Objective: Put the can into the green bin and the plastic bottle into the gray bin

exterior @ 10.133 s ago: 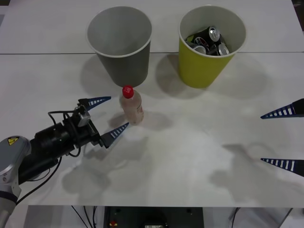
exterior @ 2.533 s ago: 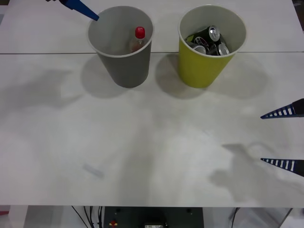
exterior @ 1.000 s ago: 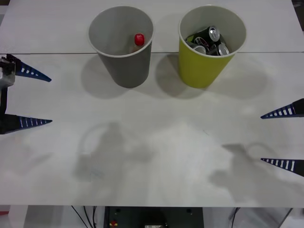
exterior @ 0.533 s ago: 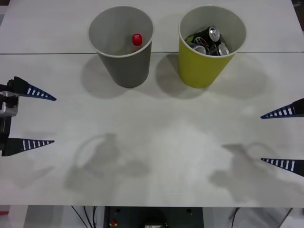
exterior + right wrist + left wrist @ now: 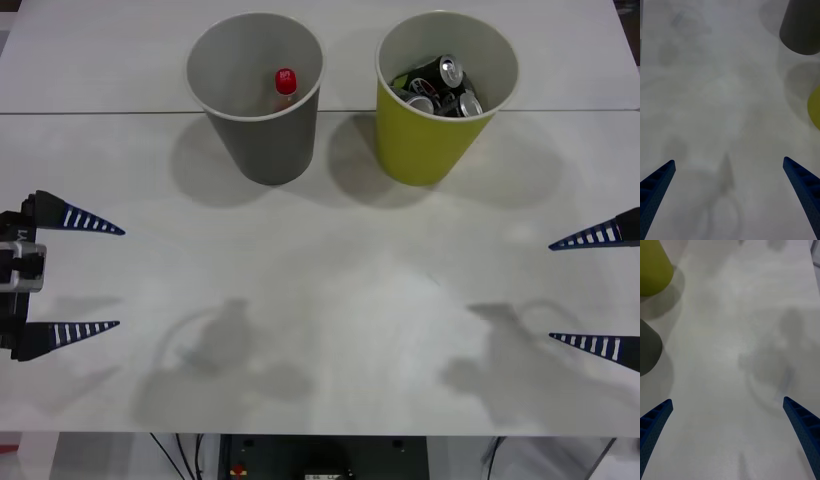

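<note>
The plastic bottle (image 5: 285, 88), red cap up, stands inside the gray bin (image 5: 255, 150) at the back left of the table. The green bin (image 5: 440, 140) stands to its right and holds several cans (image 5: 440, 85). My left gripper (image 5: 105, 277) hovers open at the table's left edge, well in front of the gray bin, holding nothing. At the right edge my right gripper (image 5: 560, 292) is open and holds nothing. The wrist views show the gray bin (image 5: 801, 26) (image 5: 648, 348) and green bin (image 5: 814, 107) (image 5: 653, 266) at their edges.
A seam (image 5: 100, 112) between two white tabletops runs behind the bins. The table's front edge (image 5: 330, 434) lies close to the robot, with cables below it.
My left gripper let go of the bottle into the gray bin, then drew back from above it to the table's left edge, still sliding toward the front. The right arm has not moved.
</note>
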Robot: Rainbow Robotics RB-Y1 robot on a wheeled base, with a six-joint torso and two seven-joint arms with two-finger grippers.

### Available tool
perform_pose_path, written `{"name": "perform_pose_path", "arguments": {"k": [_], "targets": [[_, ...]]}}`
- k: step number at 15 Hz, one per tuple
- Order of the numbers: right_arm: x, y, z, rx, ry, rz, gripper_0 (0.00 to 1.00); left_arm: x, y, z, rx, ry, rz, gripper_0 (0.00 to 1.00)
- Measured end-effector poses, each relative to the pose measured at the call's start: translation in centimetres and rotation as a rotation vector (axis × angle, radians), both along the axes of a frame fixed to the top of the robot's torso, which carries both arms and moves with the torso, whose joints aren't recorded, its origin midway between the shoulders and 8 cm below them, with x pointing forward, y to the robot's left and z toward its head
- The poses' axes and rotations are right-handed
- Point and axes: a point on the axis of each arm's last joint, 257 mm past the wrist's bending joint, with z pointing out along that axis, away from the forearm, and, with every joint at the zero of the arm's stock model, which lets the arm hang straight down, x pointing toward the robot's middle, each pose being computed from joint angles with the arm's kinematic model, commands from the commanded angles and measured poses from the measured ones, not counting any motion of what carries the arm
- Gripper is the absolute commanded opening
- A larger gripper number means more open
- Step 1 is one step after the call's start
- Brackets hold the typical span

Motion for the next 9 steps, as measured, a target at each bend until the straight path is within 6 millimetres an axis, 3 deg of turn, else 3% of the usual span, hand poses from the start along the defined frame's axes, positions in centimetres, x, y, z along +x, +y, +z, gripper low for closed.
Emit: {"name": "perform_pose_path", "arguments": {"k": [9], "targets": [[0.0, 0.0, 0.0, 0.000, 0.000, 0.000, 1.00, -1.4, 0.0, -1.1, 0.015, 0.032, -0.015, 1.00]]}}
